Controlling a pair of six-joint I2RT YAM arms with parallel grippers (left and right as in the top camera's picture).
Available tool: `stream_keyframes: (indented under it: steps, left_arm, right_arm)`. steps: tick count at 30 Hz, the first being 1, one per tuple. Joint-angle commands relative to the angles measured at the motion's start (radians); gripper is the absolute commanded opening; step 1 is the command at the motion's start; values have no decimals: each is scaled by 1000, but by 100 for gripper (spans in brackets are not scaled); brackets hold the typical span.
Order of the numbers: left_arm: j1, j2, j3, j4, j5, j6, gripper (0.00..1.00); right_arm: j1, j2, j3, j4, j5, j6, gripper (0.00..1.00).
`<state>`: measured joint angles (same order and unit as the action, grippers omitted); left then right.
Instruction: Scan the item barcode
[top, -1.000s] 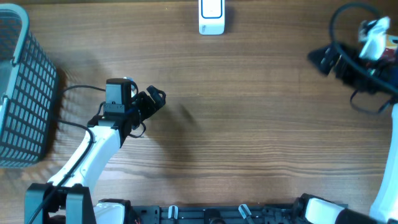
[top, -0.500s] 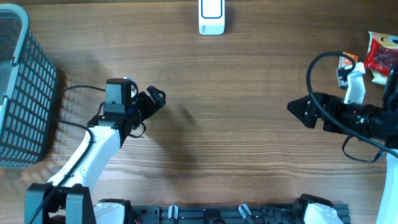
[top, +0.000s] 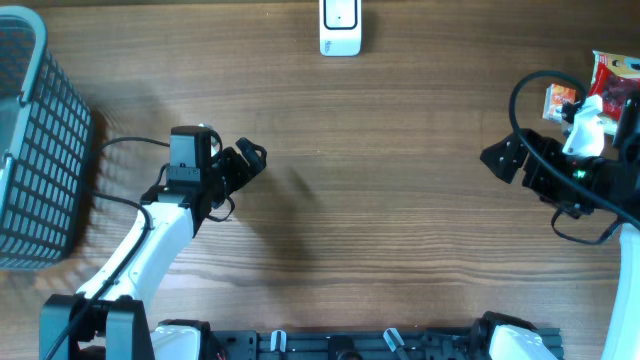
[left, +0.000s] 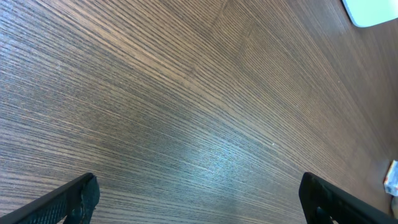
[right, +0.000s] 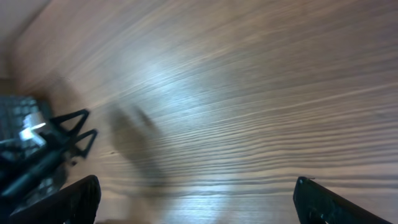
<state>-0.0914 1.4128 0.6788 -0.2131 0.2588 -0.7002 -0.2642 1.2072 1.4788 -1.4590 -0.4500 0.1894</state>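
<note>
Overhead: left gripper open, empty, over bare tabletop left of centre. Right gripper open, empty, near right side. Red snack packet lies at far right edge, behind right gripper, small orange pack just beside it. White scanner at top centre. Mesh basket at left edge.

Left wrist: left gripper jaws wide apart, only wood grain between; scanner corner top right.

Right wrist: right gripper jaws spread, nothing held; left arm at left of frame.
</note>
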Motion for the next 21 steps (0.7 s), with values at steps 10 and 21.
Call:
stream_keyframes:
  steps: [10, 21]
  left_arm:
    - [5, -6, 2, 2, -6, 15, 100]
    - [5, -6, 2, 2, -6, 16, 100]
  right_arm:
    - [5, -6, -11, 34, 76, 23, 100]
    - [267, -327, -175, 423, 112, 24, 100]
